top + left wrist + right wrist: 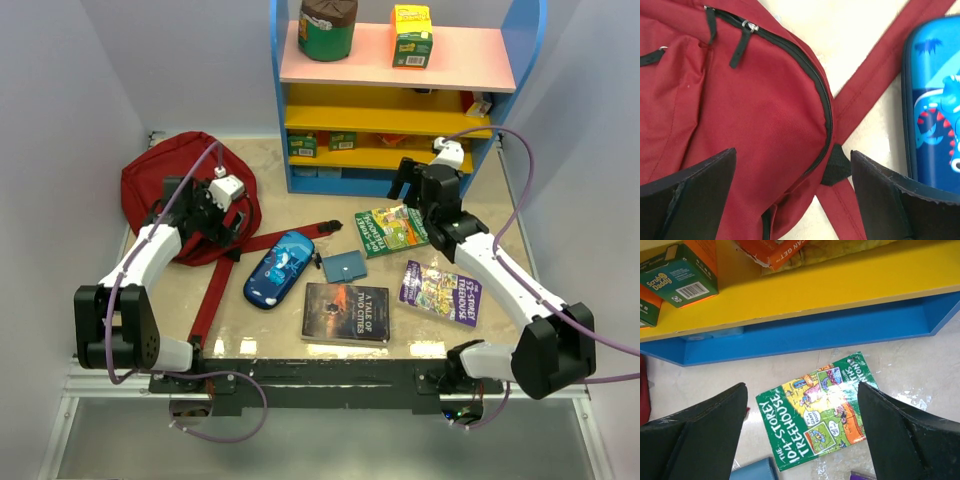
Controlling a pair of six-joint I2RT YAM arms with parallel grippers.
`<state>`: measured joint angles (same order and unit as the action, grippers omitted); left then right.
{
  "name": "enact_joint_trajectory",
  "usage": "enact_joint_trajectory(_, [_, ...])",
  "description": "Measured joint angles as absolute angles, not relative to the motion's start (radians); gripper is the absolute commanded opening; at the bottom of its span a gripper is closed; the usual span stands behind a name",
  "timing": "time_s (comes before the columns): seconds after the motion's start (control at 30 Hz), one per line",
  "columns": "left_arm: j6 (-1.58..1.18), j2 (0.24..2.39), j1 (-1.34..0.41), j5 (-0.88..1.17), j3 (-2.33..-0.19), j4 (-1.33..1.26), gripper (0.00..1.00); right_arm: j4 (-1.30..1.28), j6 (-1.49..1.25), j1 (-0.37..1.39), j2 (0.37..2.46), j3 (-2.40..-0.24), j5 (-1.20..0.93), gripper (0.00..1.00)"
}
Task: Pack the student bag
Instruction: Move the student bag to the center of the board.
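The left arm (150,245) extends forward from its base, elbow bent, with the wrist pitched down. The left gripper (228,222) points downward, jaws wide apart and holding nothing. The right arm (500,265) reaches forward and inward. The right gripper (407,182) tilts down and forward, jaws wide apart and empty.

pencil case (279,269) right of student bag (175,185)
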<state>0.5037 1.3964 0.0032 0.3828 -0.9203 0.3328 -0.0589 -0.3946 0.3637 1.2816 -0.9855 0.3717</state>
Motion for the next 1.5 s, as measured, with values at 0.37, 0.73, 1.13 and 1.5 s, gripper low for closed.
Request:
enact_joint_trajectory(0.37, [0.651,1.449,0.003,0.392,-0.924,0.383,1.0,-0.052,-0.392,0.363,1.264,-0.946,0.372,0.99])
enact_joint_trajectory(0.73, [0.728,1.565,-0.022,0.331,-0.923,0.361,0.59,-0.035,-0.392,0.364,1.197,-0.923,0.338,0.98])
enact_joint_trajectory(1.13, [0.656,1.567,-0.063,0.216,-0.914,0.231,0.0,-0.007,-0.393,0.364,1.188,-0.874,0.259,0.92])
enact_joint_trajectory(1.5, [0.486,1.38,-0.061,0.31,-1.21,0.414,0.0,0.0,-0.393,0.411,1.165,-0.875,0.187,0.84])
